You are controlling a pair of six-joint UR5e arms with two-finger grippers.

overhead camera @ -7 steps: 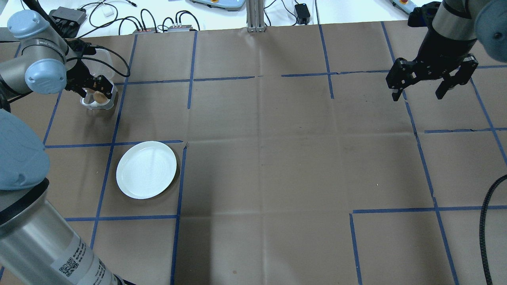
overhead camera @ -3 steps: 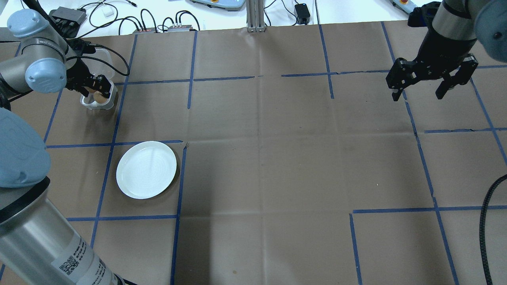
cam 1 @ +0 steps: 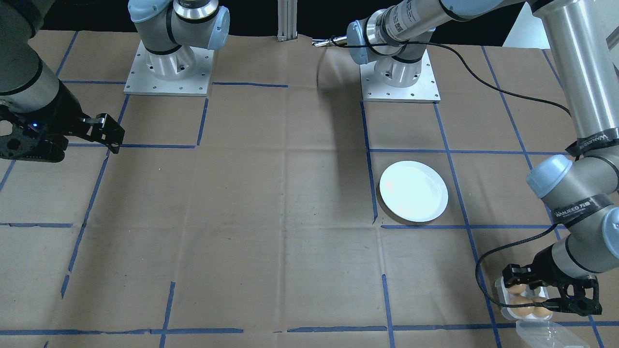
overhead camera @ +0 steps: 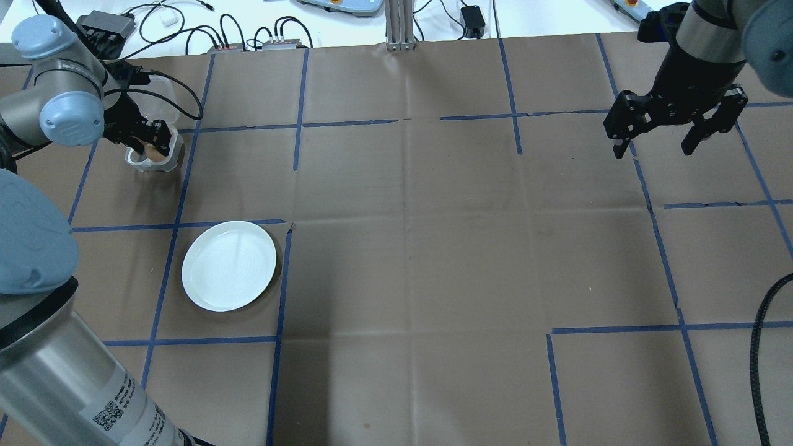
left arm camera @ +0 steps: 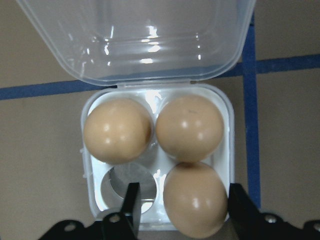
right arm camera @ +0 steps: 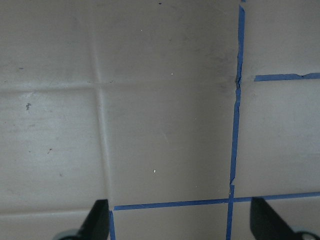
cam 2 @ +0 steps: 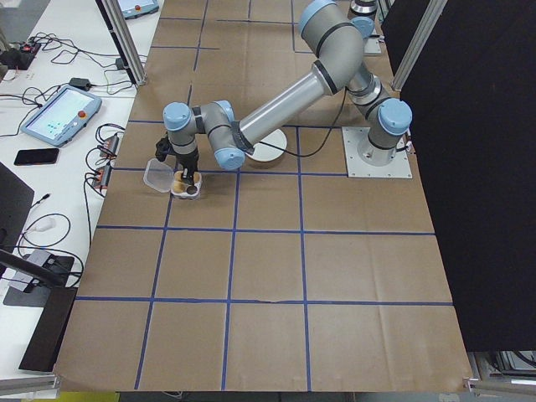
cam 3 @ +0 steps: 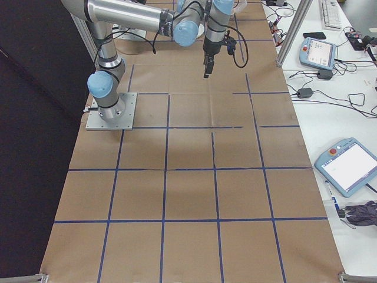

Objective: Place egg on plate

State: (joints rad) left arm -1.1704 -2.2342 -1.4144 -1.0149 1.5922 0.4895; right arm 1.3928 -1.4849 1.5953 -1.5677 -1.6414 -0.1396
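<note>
A clear plastic egg tray with its lid swung open holds three brown eggs. My left gripper is lowered over it, open, its two fingers on either side of the near-right egg; a small gap shows at one finger. In the overhead view that gripper hides most of the tray at the far left. The white plate lies empty on the brown paper, nearer the robot's base. My right gripper hangs open over bare paper at the far right, holding nothing.
Blue tape lines divide the brown paper into squares. Cables and small boxes lie beyond the table's far edge, beside an aluminium post. The left arm's cable loops near the tray. Teach pendants sit on the side bench.
My left gripper has sunk a little lower onto the egg tray, shifting slightly toward the far edge. The right arm, the plate and the tray have not moved.
</note>
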